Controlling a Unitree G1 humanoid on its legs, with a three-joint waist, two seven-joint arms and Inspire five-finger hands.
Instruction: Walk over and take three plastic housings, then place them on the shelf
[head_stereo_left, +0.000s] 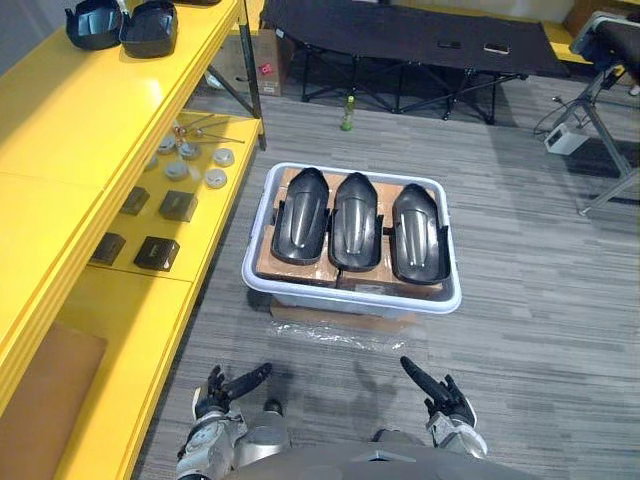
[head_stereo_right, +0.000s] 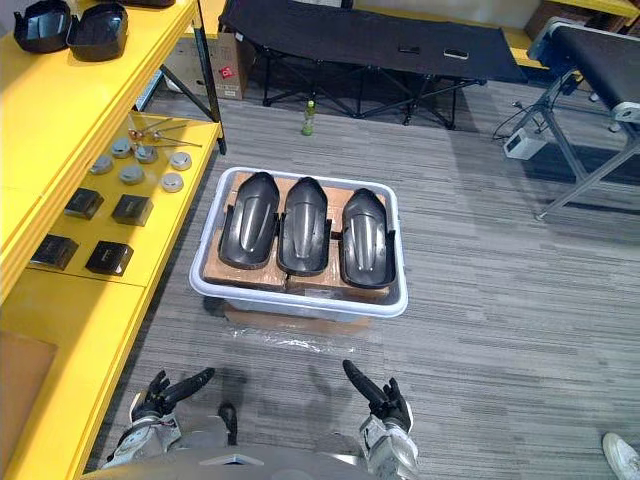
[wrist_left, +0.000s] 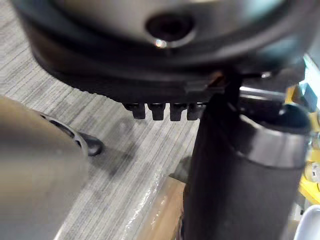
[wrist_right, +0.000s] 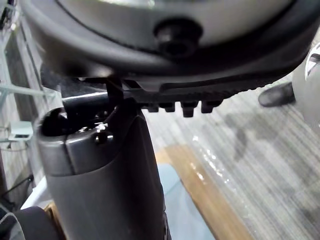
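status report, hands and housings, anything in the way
Both open and empty: left hand, right hand, short of the white bin. In it three housings side by side, untouched. Nothing stands between hands and bin.

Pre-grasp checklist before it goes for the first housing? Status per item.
1. Three housings side by side in the white bin: ok.
2. Left hand open and empty: ok.
3. Right hand open and empty: ok.
4. Hands over the bin: not ok, both are short of its near rim.
5. Bare space on the yellow shelf top: ok.
6. Housings loose from the cardboard under them: cannot tell.
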